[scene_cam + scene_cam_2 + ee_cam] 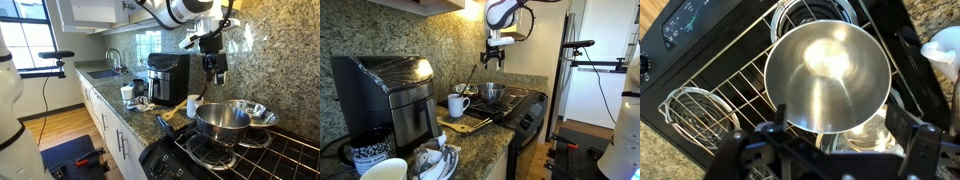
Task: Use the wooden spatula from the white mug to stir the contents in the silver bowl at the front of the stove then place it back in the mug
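Gripper [213, 68] jaws apart and empty, hanging above silver bowl [222, 118] at middle of stove's mug side; wooden spatula [471, 80] lies beside white mug [457, 106] at worktop's [485, 141] stove-side edge.

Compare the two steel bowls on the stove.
The deep bowl has steep, pot-like sides; the shallow bowl flares wide. The deep bowl sits nearer the front of the stove, the shallow bowl behind it. Both are steel and sit on the stove.
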{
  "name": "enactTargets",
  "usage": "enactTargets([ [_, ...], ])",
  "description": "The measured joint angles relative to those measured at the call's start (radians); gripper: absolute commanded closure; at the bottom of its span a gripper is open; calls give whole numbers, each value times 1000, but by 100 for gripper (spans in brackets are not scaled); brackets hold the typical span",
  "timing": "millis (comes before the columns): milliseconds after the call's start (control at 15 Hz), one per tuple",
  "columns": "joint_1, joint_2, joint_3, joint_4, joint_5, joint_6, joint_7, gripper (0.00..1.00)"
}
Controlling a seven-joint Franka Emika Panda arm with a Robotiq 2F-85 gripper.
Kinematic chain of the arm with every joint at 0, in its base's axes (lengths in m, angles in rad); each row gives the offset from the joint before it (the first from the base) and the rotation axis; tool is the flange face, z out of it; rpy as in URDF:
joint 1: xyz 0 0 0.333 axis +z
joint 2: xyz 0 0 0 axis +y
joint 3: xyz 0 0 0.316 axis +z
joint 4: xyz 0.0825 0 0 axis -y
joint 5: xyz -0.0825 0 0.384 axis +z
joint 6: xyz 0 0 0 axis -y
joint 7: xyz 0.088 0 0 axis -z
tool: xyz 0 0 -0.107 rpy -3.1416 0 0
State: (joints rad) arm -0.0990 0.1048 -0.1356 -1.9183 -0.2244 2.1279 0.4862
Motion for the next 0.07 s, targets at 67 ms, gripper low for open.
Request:
enactTargets([
  [67, 0, 0, 0, 1, 0, 0, 0, 0],
])
